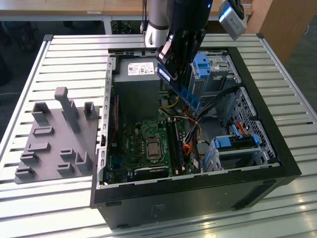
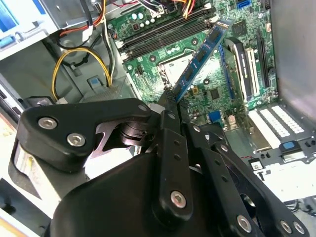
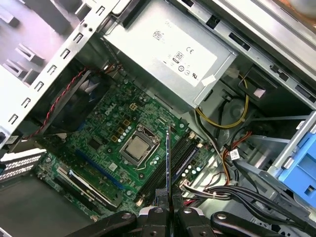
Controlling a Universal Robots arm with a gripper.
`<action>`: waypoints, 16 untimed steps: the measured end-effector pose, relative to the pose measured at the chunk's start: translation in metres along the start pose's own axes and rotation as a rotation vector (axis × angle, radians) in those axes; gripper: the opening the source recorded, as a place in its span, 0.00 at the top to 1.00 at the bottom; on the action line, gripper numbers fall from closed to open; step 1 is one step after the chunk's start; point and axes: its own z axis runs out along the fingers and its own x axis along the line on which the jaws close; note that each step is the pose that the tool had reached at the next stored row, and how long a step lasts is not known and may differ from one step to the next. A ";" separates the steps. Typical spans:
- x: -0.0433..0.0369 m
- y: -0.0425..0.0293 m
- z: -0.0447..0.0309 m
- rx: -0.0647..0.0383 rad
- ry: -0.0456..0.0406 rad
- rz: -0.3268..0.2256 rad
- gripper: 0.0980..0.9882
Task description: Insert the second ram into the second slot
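While the exterior view takes in the whole open case point(image 1: 198, 203) on the slatted table point(image 1: 74, 54), the gripper point(image 1: 171, 74) hangs over it, clamped on the middle of the ram point(image 1: 190, 96). The stick slants down in the air above the motherboard point(image 1: 143, 144), not seated in anything. A grey fixture plate point(image 1: 54, 134) lies at the exterior view's left.

The second wrist view gets you the ram point(image 2: 200, 57) face-on, with dark chips on blue board. The gripper point(image 2: 168, 98) is pinched tight on its middle, and the far tip is near the long black slots point(image 2: 163, 29).

The first wrist view has the ram point(image 3: 168, 158) edge-on, a thin line running alongside the slots point(image 3: 182, 158) next to the CPU socket point(image 3: 138, 148). The power supply point(image 3: 168, 49) carries a white label point(image 3: 185, 52) with certification marks.
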 end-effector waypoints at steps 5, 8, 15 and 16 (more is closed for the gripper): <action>0.0000 0.0000 0.0000 0.002 -0.0002 0.047 0.96; 0.0000 0.0000 0.0001 0.002 -0.0012 0.074 0.96; 0.0000 0.0000 0.0001 0.002 -0.0027 0.134 0.96; 0.0000 0.0000 0.0001 0.002 -0.0029 0.142 0.96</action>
